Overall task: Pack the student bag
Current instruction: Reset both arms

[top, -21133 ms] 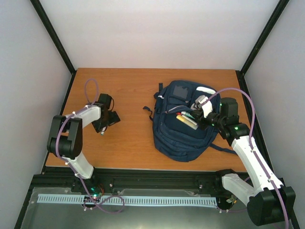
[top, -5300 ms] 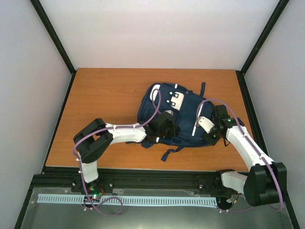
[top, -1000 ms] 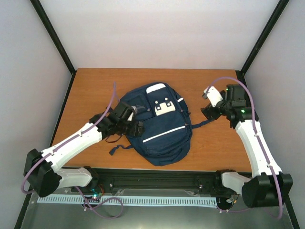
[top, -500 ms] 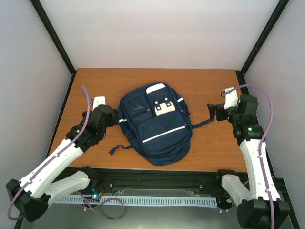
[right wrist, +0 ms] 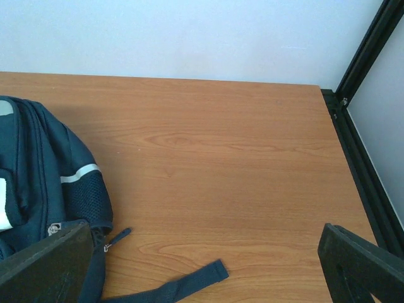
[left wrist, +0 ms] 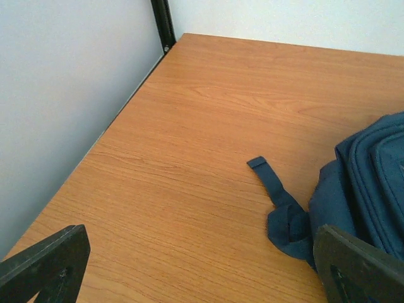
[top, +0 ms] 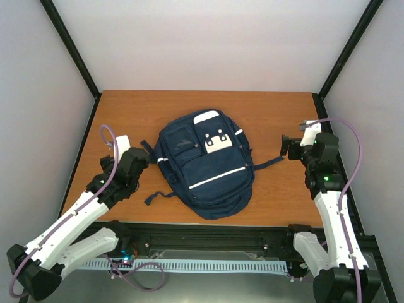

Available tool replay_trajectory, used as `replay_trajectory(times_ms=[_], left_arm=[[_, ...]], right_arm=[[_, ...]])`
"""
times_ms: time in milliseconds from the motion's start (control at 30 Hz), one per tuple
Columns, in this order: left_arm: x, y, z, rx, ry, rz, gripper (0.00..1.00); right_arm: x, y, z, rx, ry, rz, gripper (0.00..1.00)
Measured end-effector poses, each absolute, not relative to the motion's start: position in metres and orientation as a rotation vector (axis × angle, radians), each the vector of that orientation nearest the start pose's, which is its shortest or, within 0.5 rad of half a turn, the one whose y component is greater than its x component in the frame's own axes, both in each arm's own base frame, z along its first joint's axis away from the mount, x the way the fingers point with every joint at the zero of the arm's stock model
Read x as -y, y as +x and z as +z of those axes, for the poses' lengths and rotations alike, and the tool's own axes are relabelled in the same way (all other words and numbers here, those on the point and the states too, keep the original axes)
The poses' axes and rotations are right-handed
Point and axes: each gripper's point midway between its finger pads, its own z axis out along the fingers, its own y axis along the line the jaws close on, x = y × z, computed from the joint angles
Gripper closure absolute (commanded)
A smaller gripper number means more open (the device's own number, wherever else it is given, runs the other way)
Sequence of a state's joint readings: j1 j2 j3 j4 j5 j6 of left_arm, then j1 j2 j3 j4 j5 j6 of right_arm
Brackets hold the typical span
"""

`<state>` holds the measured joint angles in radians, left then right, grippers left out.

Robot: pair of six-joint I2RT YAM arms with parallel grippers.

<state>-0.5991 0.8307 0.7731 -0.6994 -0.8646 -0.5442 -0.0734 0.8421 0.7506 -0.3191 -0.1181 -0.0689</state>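
The student bag (top: 205,165), navy with thin white stripes and white patches, lies flat in the middle of the wooden table, front side up and closed. My left gripper (top: 142,153) hovers just left of it, open. In the left wrist view the gripper (left wrist: 202,271) holds nothing; one finger (left wrist: 45,264) shows at each bottom corner, with the bag's edge (left wrist: 372,170) and a loose strap (left wrist: 278,196) at the right. My right gripper (top: 286,146) stands open to the bag's right. In the right wrist view the gripper (right wrist: 205,268) is empty, beside the bag's side (right wrist: 38,170) and a strap end (right wrist: 189,282).
Grey walls close in the table on three sides, with black frame posts at the far corners (left wrist: 163,22) (right wrist: 366,44). A black rail (top: 202,230) runs along the near edge. Bare wood lies around the bag.
Both arms have drawn back from the bag toward the table's sides and near edge. The bag has stayed where it lay.
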Motion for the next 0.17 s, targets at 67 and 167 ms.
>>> replay_trajectory(times_ms=[67, 167], left_arm=[[0.0152, 0.2577, 0.23, -2.0, -0.367, 0.315, 0.0], [0.0114, 0.2552, 0.2351, -1.975, -0.391, 0.31, 0.0]], right_arm=[[0.0035, 0.3194, 0.2489, -1.981, -0.069, 0.024, 0.0], [0.0033, 0.32, 0.2476, -1.986, -0.071, 0.026, 0.0]])
